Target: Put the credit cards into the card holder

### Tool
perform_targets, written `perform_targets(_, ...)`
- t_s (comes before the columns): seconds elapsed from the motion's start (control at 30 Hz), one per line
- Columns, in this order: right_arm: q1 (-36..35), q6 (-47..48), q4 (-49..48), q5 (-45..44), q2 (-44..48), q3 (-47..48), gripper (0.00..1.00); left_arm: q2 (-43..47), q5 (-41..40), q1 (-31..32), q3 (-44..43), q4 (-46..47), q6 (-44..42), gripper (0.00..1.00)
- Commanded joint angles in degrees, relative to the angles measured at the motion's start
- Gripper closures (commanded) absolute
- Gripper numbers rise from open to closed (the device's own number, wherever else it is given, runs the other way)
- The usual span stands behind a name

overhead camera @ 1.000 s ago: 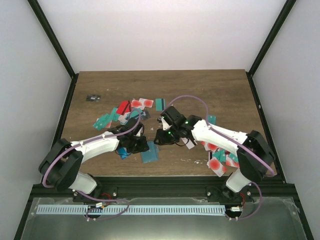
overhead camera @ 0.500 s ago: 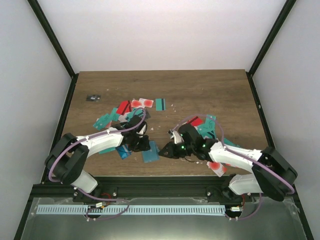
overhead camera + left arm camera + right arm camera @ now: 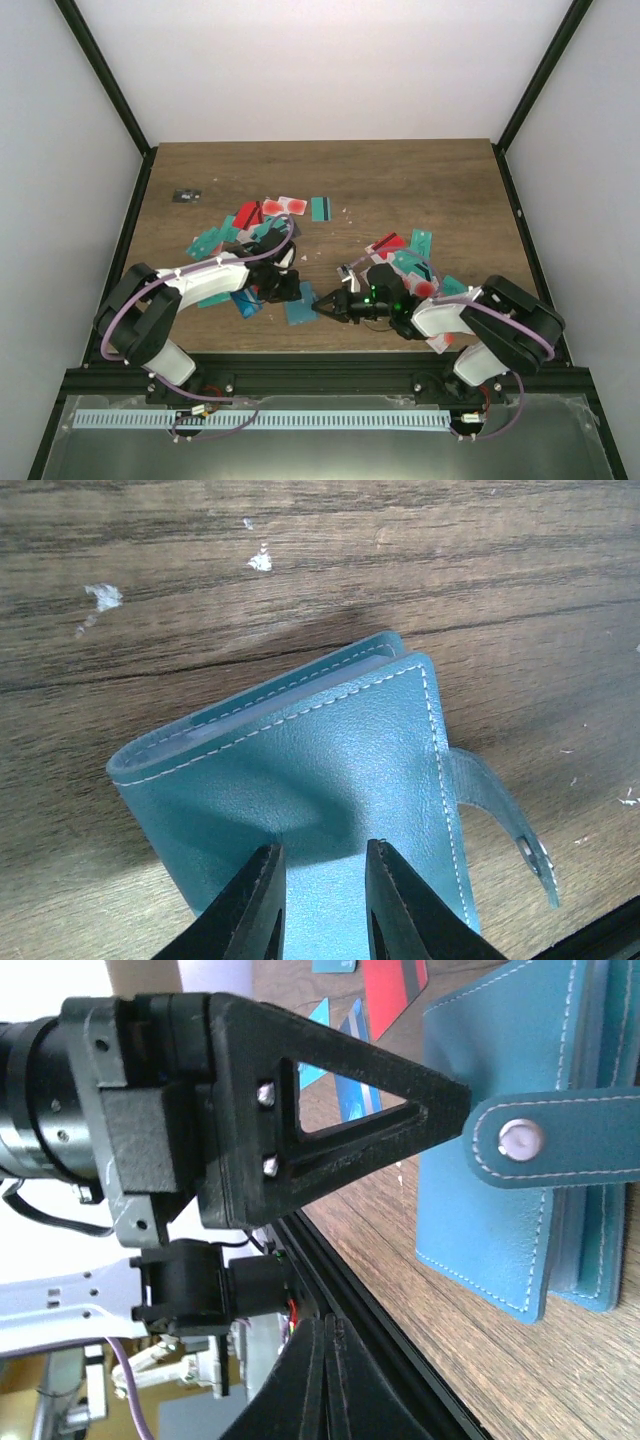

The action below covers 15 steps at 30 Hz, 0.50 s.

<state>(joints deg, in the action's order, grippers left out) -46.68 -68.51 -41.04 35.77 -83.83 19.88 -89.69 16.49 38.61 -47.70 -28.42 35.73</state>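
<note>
The teal card holder (image 3: 298, 312) lies folded shut near the table's front edge. In the left wrist view the holder (image 3: 320, 770) fills the lower middle of the frame, its snap strap (image 3: 500, 815) sticking out to the right. My left gripper (image 3: 288, 292) stands over the holder's back part, fingers a little apart (image 3: 322, 852) with nothing between them. My right gripper (image 3: 322, 306) is shut and empty (image 3: 325, 1325), low by the holder's right edge (image 3: 500, 1220) near the strap. Credit cards lie in a pile behind the left gripper (image 3: 262, 215) and another pile at the right (image 3: 415, 268).
A glossy blue card (image 3: 245, 306) lies left of the holder. More white-and-red cards (image 3: 440, 332) sit under the right arm near the front rail (image 3: 320, 362). A small black object (image 3: 186, 196) lies at the far left. A teal card (image 3: 320, 208) lies mid-table.
My right arm has swung from the table's middle down toward the front, and its shut gripper now points left at the holder's right edge. The left gripper has hardly moved.
</note>
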Motion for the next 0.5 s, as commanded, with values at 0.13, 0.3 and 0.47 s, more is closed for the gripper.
perform_targets(0.13, 0.1, -6.1, -13.0, -1.6, -8.1, -0.4, 0.99, -2.7, 1.7, 0.2, -1.0, -0.5, -0.3, 0.75)
perform_targets(0.3, 0.0, -5.8, -13.8, 0.2, -14.4, 2.5, 0.99, -2.9, 1.8, 0.2, -1.2, -0.4, -0.2, 0.75)
perform_targets(0.47, 0.1, -5.0, -11.5, -0.6, -17.0, 3.5, 0.99, -3.1, 1.5, 0.2, -2.0, -1.0, -0.5, 0.75)
